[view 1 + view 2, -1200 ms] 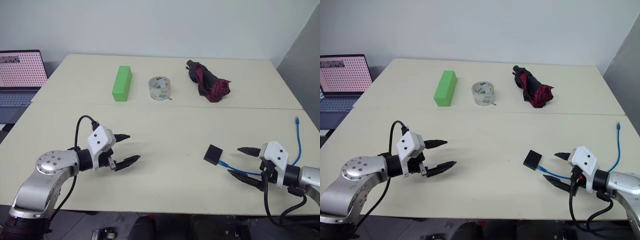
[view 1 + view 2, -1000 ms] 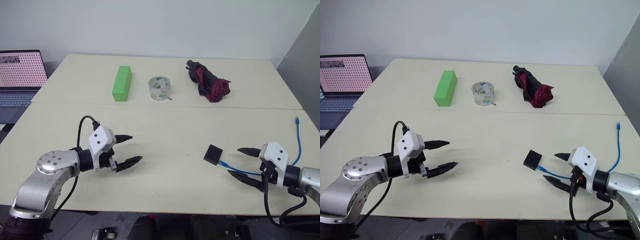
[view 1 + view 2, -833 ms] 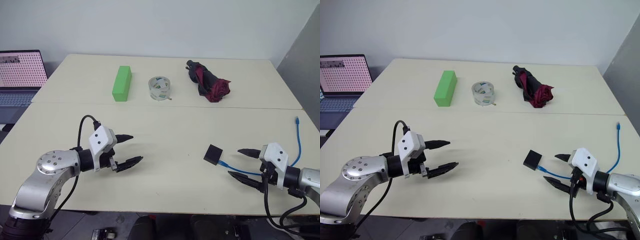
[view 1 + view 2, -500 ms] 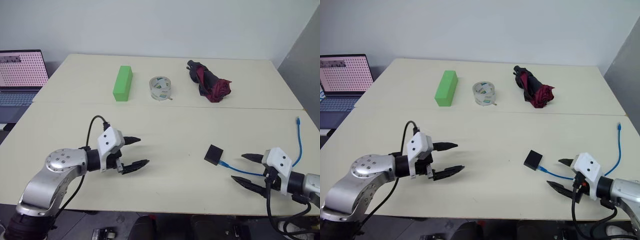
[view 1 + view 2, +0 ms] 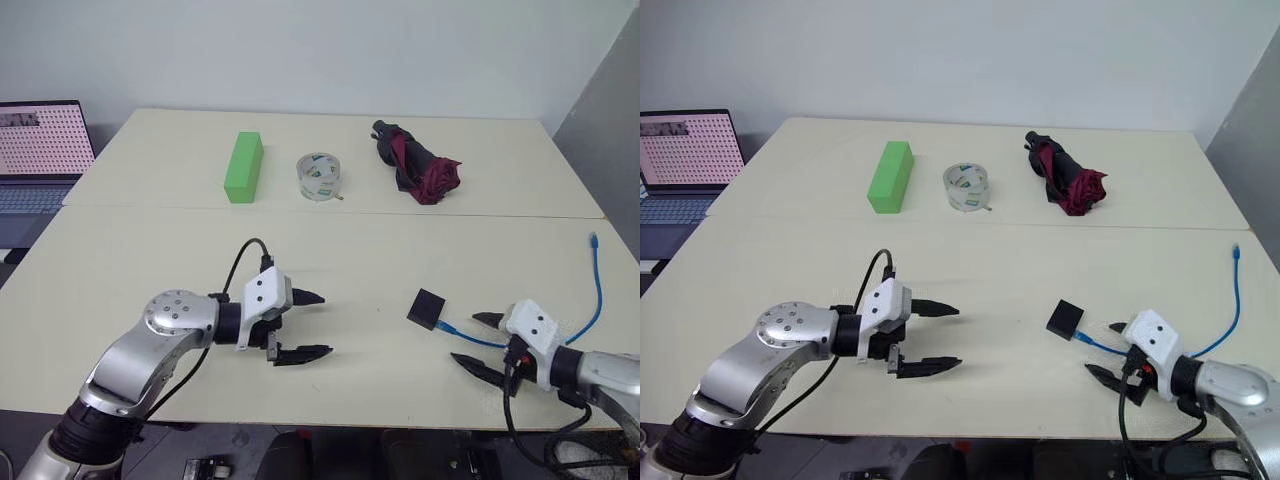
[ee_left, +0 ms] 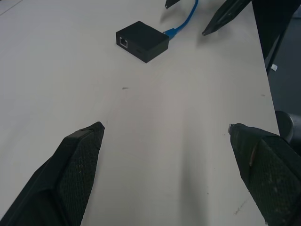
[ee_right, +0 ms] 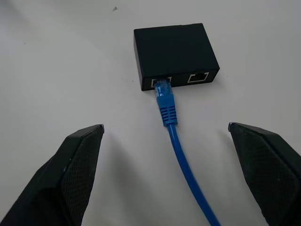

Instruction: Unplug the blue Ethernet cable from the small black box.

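Three ports on small black box (image 7: 175,49) | blue Ethernet cable (image 7: 169,113) seemingly seated in one

blue cable (image 7: 176,141), black box (image 7: 174,47), green block (image 5: 243,167)

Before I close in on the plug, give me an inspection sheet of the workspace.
Surface: pale table, seam across the middle.
Job's things: blue Ethernet cable plugged into one port of the small black box; port beside it free.
Clutter: green block, tape roll, folded umbrella along the far half.
Grippers: left gripper open, over bare table; right gripper open, straddling the cable behind the plug, holding nothing.
Cables: blue cable's free end near the table's right edge.
Surroundings: laptop at left, white wall.
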